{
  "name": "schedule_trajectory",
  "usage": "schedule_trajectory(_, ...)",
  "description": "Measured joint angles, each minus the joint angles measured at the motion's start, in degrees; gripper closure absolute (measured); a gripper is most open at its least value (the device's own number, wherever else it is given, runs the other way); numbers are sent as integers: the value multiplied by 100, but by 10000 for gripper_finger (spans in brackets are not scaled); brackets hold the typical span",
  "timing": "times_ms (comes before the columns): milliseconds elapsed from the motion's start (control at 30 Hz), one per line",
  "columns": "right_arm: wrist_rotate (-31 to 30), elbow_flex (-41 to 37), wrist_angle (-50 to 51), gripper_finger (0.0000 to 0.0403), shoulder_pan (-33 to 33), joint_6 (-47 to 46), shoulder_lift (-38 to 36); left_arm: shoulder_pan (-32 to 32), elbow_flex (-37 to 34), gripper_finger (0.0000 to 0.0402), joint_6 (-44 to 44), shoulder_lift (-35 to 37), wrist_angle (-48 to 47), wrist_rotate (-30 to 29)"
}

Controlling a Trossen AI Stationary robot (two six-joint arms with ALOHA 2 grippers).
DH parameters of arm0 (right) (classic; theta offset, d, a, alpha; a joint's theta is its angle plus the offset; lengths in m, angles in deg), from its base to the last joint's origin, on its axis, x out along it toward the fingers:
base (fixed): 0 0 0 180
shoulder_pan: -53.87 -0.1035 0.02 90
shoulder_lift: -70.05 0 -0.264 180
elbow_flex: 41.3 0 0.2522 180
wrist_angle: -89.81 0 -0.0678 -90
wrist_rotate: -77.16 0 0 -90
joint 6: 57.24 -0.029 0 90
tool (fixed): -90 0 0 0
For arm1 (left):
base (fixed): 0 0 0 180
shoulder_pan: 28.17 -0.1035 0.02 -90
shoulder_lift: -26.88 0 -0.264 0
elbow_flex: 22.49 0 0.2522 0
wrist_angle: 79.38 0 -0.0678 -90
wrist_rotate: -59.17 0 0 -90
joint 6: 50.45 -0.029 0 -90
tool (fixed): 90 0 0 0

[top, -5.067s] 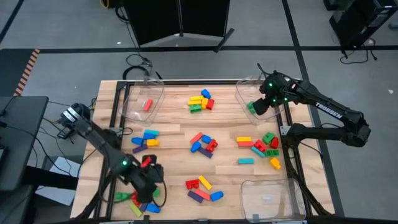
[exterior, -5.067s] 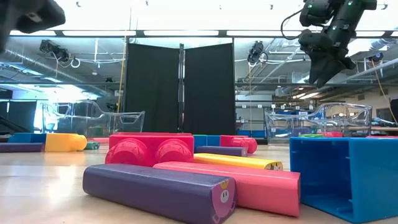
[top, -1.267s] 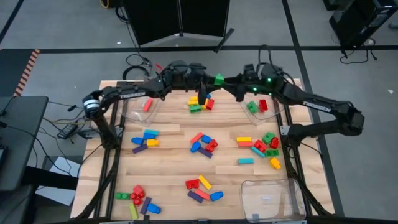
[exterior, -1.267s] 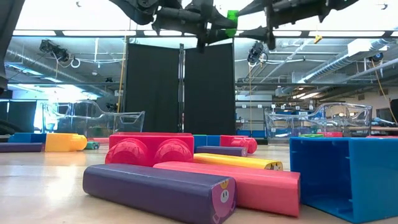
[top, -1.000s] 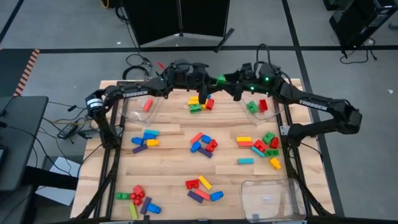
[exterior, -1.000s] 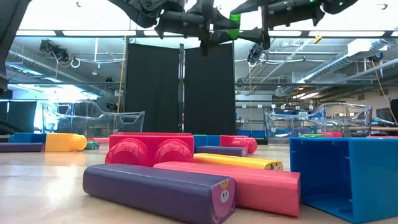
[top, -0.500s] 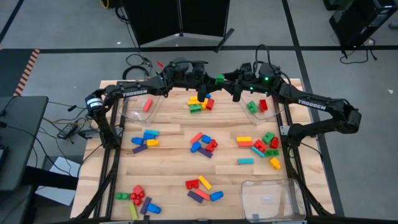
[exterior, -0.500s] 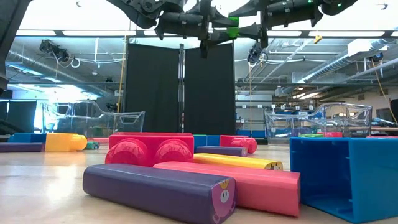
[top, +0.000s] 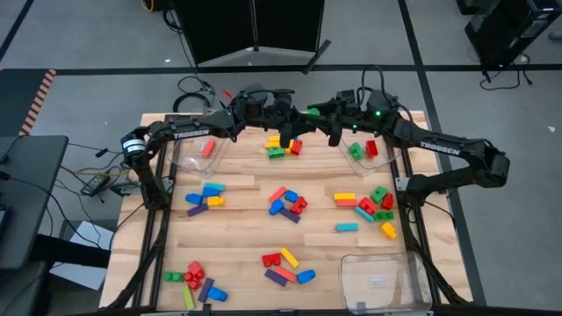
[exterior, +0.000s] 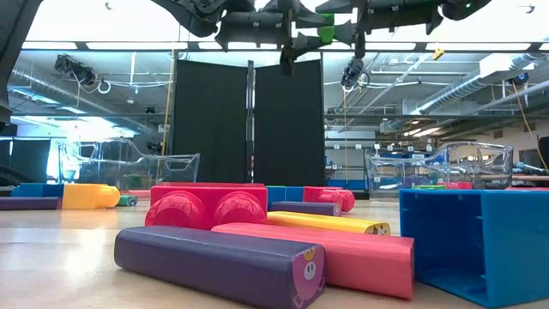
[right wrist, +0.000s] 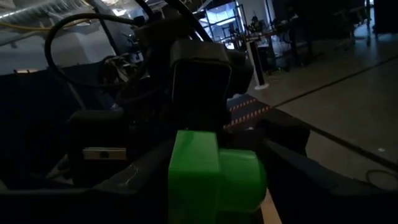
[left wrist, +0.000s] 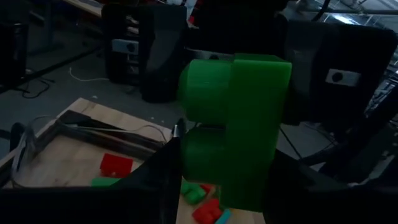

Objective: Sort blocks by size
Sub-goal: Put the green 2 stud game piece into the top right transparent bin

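Passing the green block (top: pixel 313 111) between arms happens high above the table's (top: pixel 246 197) far edge. Left hand (top: pixel 294 117) grips it; right hand (top: pixel 327 114), jaws narrowing around it, should seat firmly before any release.
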Motion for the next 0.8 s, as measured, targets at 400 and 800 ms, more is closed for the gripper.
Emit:
schedule_trajectory(400,43,0,-287,221,-142,-83,240,74,0,238,-33,0,45,-3)
schedule_trajectory(800,43,-1,-326,222,-130,-142,247,74,0,216,17,0,3,-91)
